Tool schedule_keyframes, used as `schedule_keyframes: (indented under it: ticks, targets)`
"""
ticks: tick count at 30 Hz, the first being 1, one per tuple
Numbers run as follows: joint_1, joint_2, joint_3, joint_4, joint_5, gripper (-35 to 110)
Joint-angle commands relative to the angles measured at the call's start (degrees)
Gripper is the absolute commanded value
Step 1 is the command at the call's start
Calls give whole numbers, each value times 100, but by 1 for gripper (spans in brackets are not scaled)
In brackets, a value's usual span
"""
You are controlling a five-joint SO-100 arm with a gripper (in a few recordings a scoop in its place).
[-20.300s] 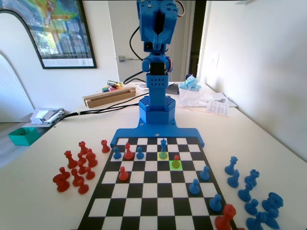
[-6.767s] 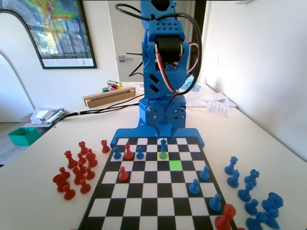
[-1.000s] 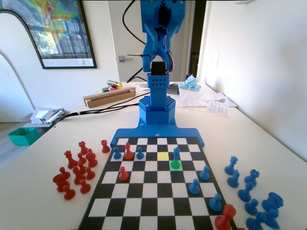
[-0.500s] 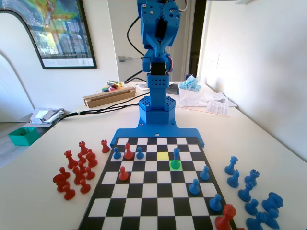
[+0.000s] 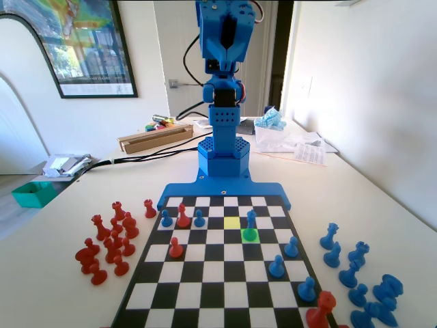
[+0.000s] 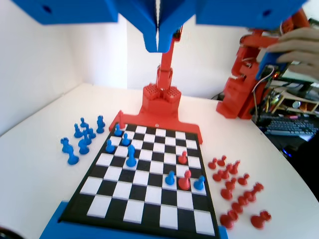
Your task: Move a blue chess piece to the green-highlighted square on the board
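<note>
On the green-highlighted square (image 5: 250, 235), blue chess piece (image 5: 250, 223) upright, end effector (image 6: 158, 44) pressed together, raised above board (image 5: 205, 273), no legible writing.

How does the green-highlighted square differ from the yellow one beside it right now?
In the fixed view, the green-highlighted square is bright green and has the blue chess piece standing upright on it; the yellow square is paler and bare. The green one lies a row nearer the camera and a column to the right, so the two touch at a corner. Both are squares of the board, alike in size.
</note>
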Motion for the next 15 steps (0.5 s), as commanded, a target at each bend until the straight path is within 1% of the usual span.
schedule_keyframes:
  ticks: [1,2,15]
  targets:
    - [123,35,-44,-9,-44,4]
    - [123,35,-44,0,-44,8]
    - [105,35,-44,0,-44,8]
